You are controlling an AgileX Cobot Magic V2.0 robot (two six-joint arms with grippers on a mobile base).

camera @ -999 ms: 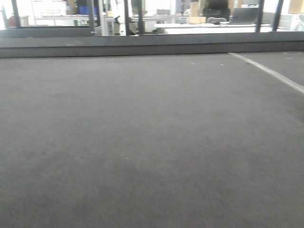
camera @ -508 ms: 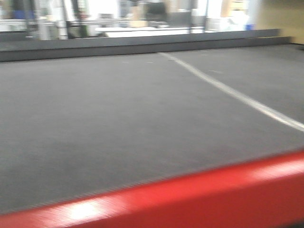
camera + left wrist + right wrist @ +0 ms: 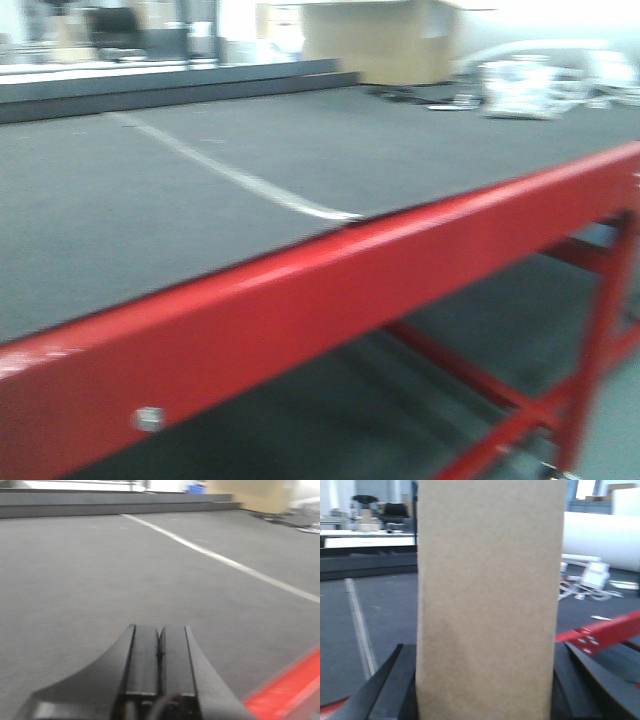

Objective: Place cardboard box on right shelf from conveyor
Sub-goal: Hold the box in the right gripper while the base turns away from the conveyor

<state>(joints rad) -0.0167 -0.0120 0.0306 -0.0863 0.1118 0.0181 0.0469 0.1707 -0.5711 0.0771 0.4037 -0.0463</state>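
The right gripper (image 3: 487, 695) was clamped on the cardboard box (image 3: 487, 600), which stood upright between its two dark fingers with the conveyor (image 3: 365, 605) behind it, while the left gripper (image 3: 160, 650) hung low over the grey belt near a red rail (image 3: 287, 692), jaws pressed together.

I log a dark-grey conveyor (image 3: 420, 140) crossed by one pale white stripe (image 3: 230, 175), a glossy red frame rail (image 3: 330, 290) with a silver bolt (image 3: 148, 418), a plain light-tan cardboard box (image 3: 487, 605), a matt black left gripper (image 3: 160, 630), and blurred whitish packets (image 3: 515, 85).
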